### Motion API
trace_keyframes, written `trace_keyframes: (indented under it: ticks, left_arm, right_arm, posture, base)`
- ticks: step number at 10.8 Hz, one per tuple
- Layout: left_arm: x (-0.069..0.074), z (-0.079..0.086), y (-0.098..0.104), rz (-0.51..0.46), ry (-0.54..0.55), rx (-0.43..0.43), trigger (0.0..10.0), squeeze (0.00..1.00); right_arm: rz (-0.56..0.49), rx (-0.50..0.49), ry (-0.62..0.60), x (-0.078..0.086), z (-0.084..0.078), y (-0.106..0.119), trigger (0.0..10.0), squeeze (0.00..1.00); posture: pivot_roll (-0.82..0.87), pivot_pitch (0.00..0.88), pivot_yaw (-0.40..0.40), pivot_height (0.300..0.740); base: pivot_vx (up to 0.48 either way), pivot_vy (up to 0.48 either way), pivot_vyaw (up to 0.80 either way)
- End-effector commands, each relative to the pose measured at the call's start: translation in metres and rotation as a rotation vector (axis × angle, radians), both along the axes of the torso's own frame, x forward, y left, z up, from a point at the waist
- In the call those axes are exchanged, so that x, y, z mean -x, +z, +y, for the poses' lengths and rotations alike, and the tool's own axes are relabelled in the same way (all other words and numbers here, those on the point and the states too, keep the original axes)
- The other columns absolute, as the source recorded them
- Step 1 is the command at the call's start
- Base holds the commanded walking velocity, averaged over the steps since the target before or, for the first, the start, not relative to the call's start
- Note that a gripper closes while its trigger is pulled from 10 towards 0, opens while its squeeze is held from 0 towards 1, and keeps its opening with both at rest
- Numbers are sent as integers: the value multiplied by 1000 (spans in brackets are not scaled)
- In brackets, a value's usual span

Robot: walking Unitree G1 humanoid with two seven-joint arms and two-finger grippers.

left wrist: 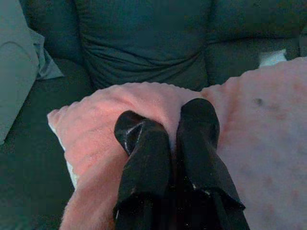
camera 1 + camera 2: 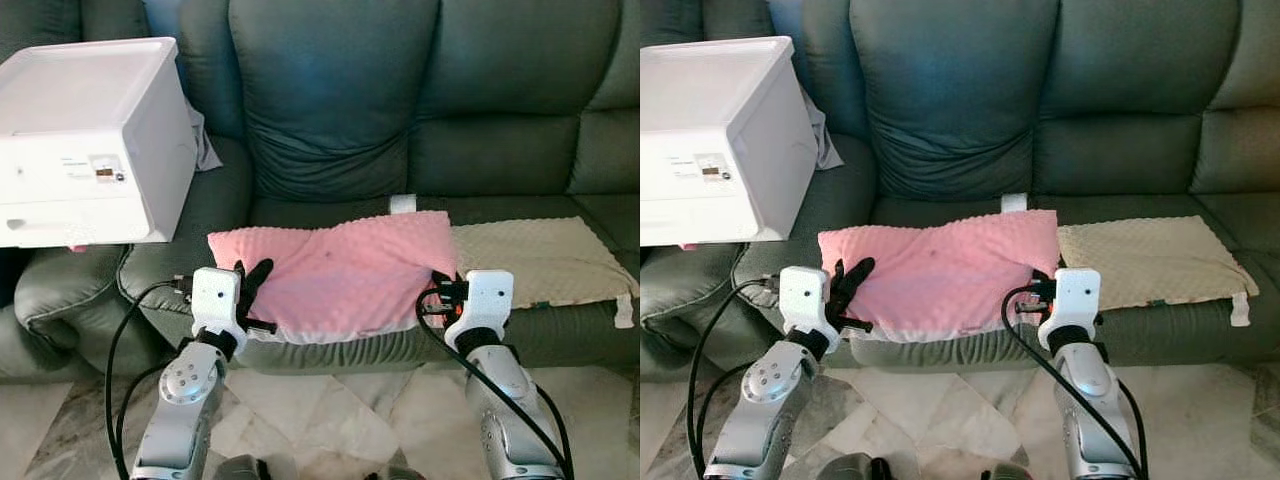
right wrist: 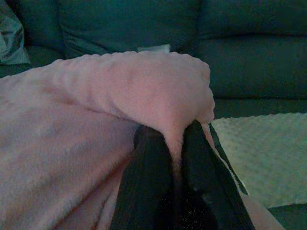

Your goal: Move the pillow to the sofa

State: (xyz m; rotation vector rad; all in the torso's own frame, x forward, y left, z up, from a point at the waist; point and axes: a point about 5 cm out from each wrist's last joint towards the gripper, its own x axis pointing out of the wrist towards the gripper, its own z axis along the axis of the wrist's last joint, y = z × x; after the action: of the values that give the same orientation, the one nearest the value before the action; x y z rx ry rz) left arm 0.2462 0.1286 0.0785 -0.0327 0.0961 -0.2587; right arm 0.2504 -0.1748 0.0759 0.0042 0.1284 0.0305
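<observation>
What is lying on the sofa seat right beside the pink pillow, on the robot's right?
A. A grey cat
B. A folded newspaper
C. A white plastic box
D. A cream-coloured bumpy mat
D. A cream bumpy mat lies flat on the sofa seat just right of the pink pillow; the white box sits at the opposite end, on the robot's left.
</observation>
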Motion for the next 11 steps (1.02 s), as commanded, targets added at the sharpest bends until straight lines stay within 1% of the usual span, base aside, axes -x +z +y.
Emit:
trace_keyframes:
  ticks: [1,4,5,11]
  left_arm:
    - [0,-2,8,-37,-15,12,10000,0]
    - [0,-3,8,-36,-21,14,10000,0]
    - [0,-3,8,-35,-24,15,10000,0]
    - [0,-5,8,-32,-36,19,10000,0]
  right_arm:
    - [-15,-2,5,-2,1,5,10000,0]
    - [-8,-20,6,-4,2,4,10000,0]
    - [-9,-22,9,-4,2,5,10000,0]
    - [-6,-22,13,-5,3,4,10000,0]
  posture:
    - [-48,0,-5,740]
    - [-47,0,-5,740]
    - [-47,0,-5,740]
    - [-45,0,-4,740]
  base:
    - [304,0,0]
    - [304,0,0]
    - [311,0,-800]
    - [316,0,0]
